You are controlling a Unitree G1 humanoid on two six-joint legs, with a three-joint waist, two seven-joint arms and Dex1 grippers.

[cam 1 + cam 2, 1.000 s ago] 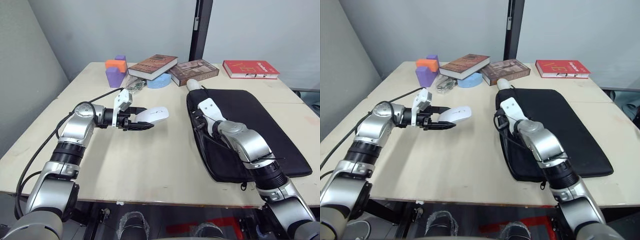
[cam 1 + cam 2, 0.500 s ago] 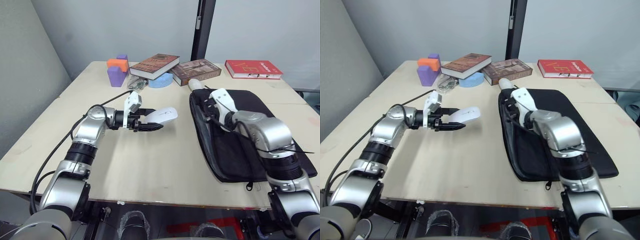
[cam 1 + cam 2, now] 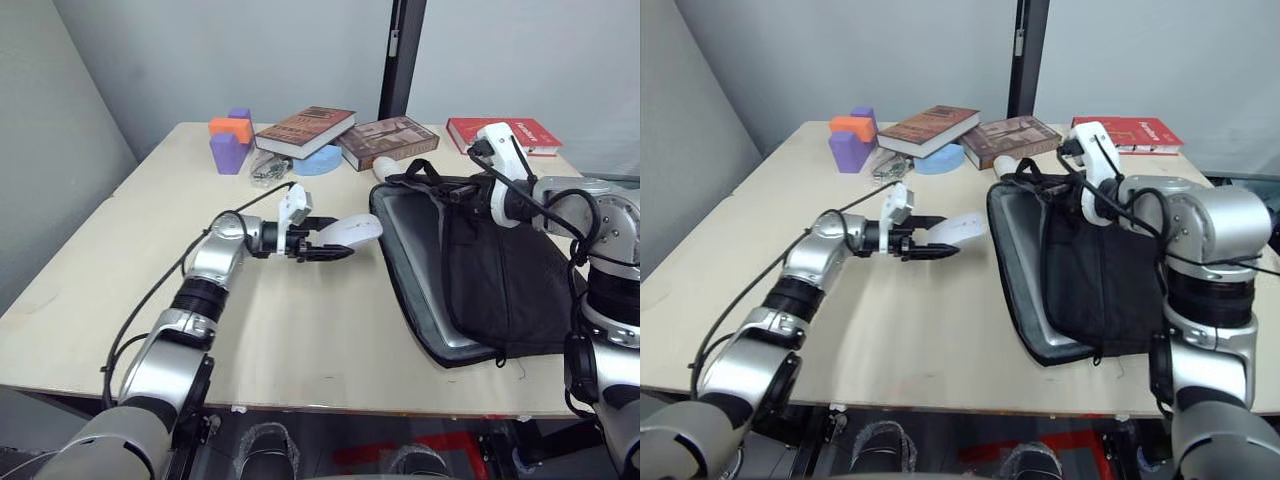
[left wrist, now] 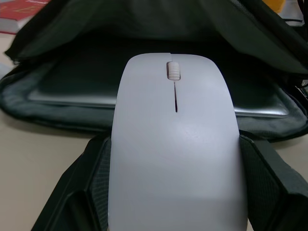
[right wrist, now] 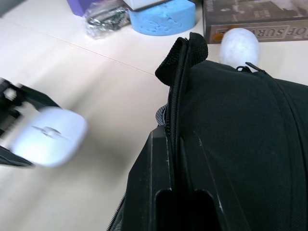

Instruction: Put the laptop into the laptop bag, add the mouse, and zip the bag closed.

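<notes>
The left gripper (image 3: pixel 325 247) is holding the mouse (image 3: pixel 350 231) between its two fingers, which are closing on the mouse's sides; the mouse's front end is projecting beyond the fingertips, just short of the bag (image 3: pixel 500 290) mouth. The right gripper (image 5: pixel 179 159) is pinching the bag's upper flap at the zip edge, fingers clamped narrow on the fabric, lifting the flap off the table (image 3: pixel 300 330). Under the raised flap the laptop (image 3: pixel 425 265) is lying flat inside the bag, directly ahead of the left fingers.
</notes>
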